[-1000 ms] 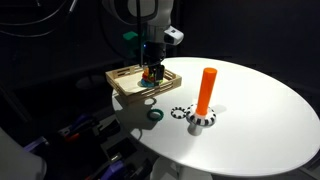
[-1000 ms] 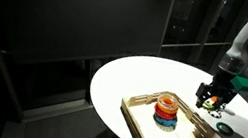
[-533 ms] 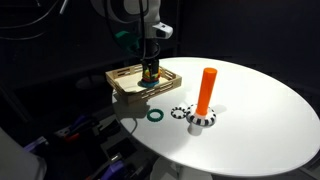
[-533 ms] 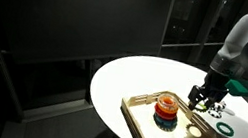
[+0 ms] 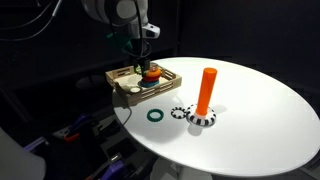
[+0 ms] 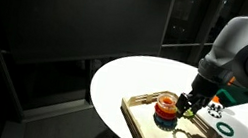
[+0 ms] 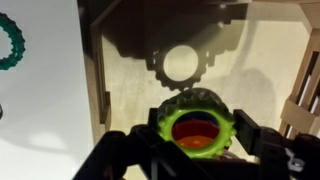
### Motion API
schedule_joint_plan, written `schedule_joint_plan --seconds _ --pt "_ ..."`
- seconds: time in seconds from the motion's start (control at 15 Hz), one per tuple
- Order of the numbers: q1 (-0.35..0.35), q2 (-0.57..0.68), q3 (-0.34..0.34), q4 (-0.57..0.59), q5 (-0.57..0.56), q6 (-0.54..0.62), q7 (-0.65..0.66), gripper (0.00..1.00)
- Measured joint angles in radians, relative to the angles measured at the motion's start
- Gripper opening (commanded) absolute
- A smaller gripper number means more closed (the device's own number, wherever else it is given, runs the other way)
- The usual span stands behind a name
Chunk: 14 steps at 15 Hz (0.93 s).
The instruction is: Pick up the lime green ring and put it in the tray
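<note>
Lime green ring (image 7: 196, 104) sits pinched between the jaws of the gripper (image 7: 197, 136), which look closed on its outer edge. It hangs over the tray (image 7: 130, 100), beside a red-and-orange ring stack (image 6: 165, 113). A release here should land inside the rim, while the dark teal ring (image 7: 10, 45) lies outside on the table (image 7: 40, 115).

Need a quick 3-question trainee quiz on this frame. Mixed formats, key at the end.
1. True or false: the dark teal-green ring lies on the round white table, outside the square light-wood tray.
2. Already inside the tray sits: A) a stack of coloured rings B) an orange cylinder C) a checkered ring.
3. Fill in: in the wrist view, the gripper holds the small lime green ring over the ____.
Key: 1 true; 2 A; 3 tray.
</note>
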Motion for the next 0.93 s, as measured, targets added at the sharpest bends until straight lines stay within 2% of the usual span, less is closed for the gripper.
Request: schedule_joint_plan --seconds 0.4,0.93 --pt "0.001 0.068 0.064 0.052 0.087 0.000 -0.112 0.49" --pt "0.001 0.177 0.072 0.106 0.090 0.000 -0.148 0.49"
